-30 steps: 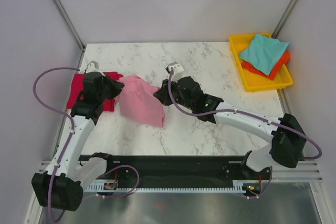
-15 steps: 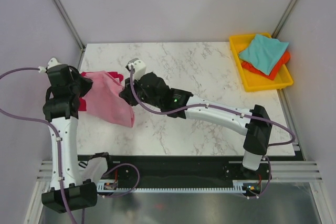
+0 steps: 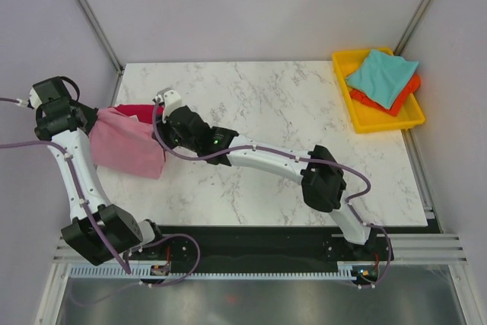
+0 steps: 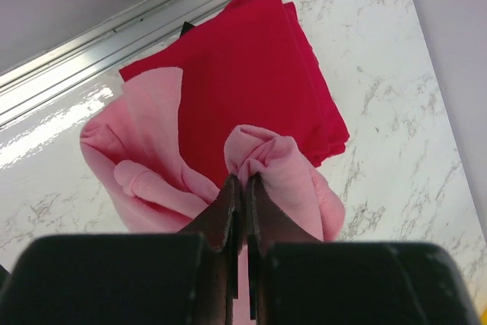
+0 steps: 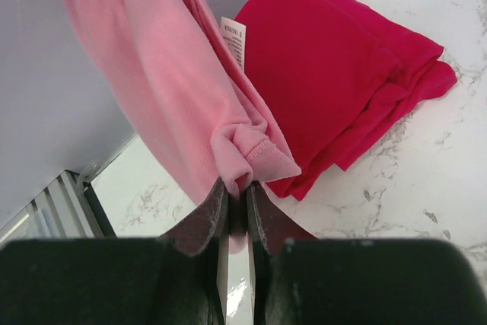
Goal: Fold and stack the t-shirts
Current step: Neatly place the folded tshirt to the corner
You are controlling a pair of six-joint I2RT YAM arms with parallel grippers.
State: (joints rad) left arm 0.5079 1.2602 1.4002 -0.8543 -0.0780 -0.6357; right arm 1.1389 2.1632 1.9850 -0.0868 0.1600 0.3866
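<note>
Left gripper is pinched tight on a bunched corner of the pink t-shirt, with the folded crimson t-shirt just beyond its fingertips. Right gripper clamps the pink hem, crimson t-shirt beyond its fingers, slightly right.

In your left wrist view, the left gripper has its jaws pressed together on a bunch of the pink shirt. The cloth is gathered in a small knot just above the tips, and more of it falls in loose folds to the left. Under it, the red shirt lies folded flat on the marble worktop. One corner of it is near the metal rail. The pink cloth hides its lower left part.
</note>
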